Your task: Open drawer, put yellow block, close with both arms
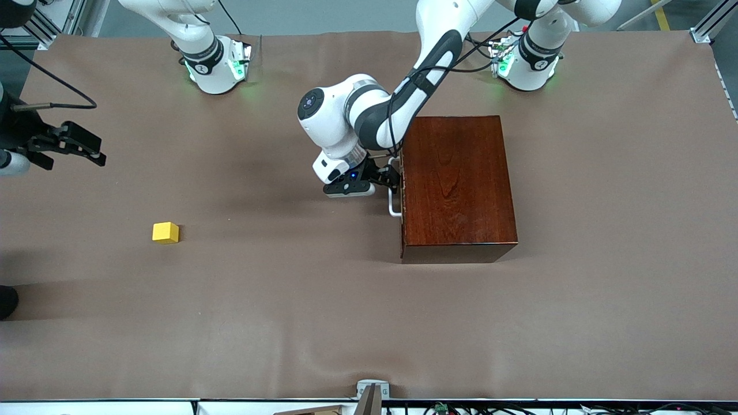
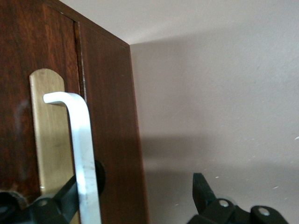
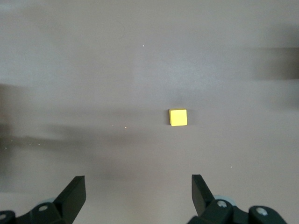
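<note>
Brown cloth covers the desk (image 1: 346, 323), and on it a glossy reddish-brown wooden box (image 1: 455, 184) is set toward the left arm's end. The drawer (image 2: 28, 70) in the box's face is seen shut, flush with the frame, its white bar handle (image 1: 394, 204) standing out from the face that is turned toward the right arm's end of the desk. In the left wrist view the handle is mounted over a brass-coloured plate (image 2: 49, 140).

The left arm is reached down from its base to the drawer front, and the left pincer (image 1: 389, 177) is placed at the handle. Its fingers (image 2: 203, 189) are held apart, one on each side of the white bar, which passes between them; no squeeze on the bar is seen.

The yellow block (image 1: 165, 233) is found on the cloth toward the right arm's end of the desk, well apart from the box and nearer to the front camera than the drawer handle. It lies flat and untouched.

The right pincer (image 1: 86, 147) is held up in the air at the right arm's end of the desk, over bare cloth, with the block below and ahead of it in its own wrist view (image 3: 178, 117). Its fingers (image 3: 74, 193) are spread wide and nothing is gripped between them.
</note>
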Robot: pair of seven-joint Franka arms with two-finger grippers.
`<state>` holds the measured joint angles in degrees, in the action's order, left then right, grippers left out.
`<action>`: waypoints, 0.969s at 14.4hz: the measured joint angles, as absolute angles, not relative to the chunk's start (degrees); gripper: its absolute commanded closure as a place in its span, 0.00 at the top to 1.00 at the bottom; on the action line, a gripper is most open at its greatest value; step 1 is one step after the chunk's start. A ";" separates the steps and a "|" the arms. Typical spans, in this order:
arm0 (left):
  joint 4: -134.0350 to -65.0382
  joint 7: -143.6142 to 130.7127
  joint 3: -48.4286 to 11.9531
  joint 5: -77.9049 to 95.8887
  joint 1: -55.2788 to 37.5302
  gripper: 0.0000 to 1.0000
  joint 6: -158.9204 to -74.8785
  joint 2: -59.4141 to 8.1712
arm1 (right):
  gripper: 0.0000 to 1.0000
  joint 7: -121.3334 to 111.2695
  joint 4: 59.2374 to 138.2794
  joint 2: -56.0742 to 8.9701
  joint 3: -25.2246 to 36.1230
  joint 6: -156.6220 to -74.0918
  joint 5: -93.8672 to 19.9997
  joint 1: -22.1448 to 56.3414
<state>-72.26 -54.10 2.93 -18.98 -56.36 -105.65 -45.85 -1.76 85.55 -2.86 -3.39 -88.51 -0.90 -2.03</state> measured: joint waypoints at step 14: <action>-71.14 -72.59 2.25 -17.97 -59.05 1.00 -114.84 -45.90 | 1.00 -1.76 85.82 -12.50 -2.94 -94.97 -0.98 -2.85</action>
<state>-71.14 -72.59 2.25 -17.97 -59.05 -114.84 -45.90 -1.76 85.82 -12.50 -2.94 -94.97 -0.98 -2.85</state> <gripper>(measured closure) 0.000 0.000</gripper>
